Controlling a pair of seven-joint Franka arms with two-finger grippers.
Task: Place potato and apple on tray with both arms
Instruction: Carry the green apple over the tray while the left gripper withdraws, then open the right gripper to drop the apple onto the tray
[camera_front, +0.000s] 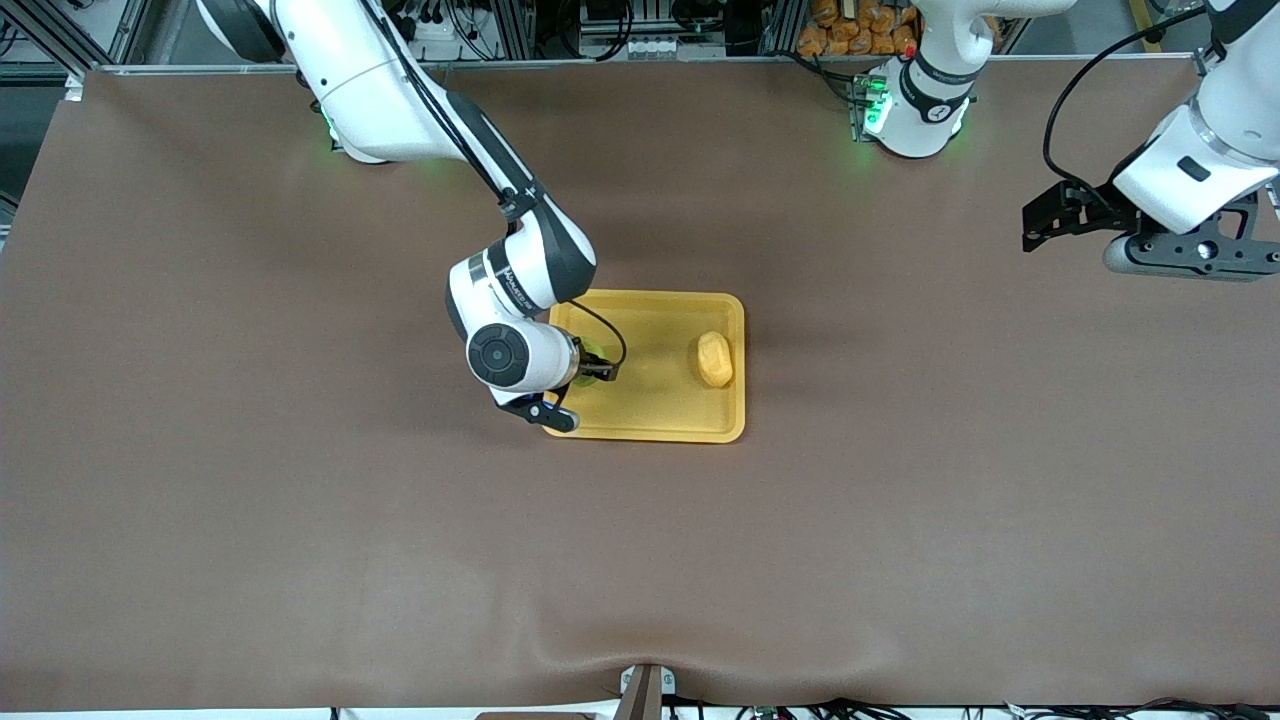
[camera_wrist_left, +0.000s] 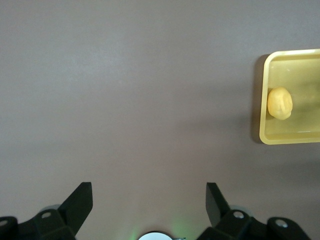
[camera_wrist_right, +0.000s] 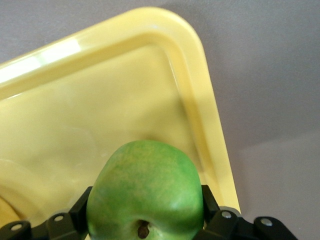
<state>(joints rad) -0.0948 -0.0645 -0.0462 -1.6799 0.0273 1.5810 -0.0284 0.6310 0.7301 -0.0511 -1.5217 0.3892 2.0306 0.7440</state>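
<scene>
The right gripper (camera_front: 592, 370) is clamped on the green apple (camera_wrist_right: 146, 192), one finger on each flank of the fruit, and it is over the tray (camera_front: 660, 425) at the end toward the right arm. In the right wrist view the apple sits inside the raised rim, near a rounded corner, with its stem dimple turned toward the camera. Whether the fruit already touches the tray floor cannot be told from these views.

The potato (camera_front: 714, 359) lies in the tray at the end toward the left arm, close to the rim and well apart from the apple. The left gripper (camera_wrist_left: 149, 200) hangs with its jaws wide and nothing between them, over bare table well toward the left arm's end; that arm is still drawing back.

Assessment: the step in hand is the release of the apple, the last item outstanding. To do it well, the right arm should lower until the fruit rests on the tray floor before the fingers part, since a round fruit let go from height may roll. The release point would be better a little farther in from the rim. The fingers should open fully and the gripper lift straight up, so that neither finger nudges the apple toward the potato or over the edge.
</scene>
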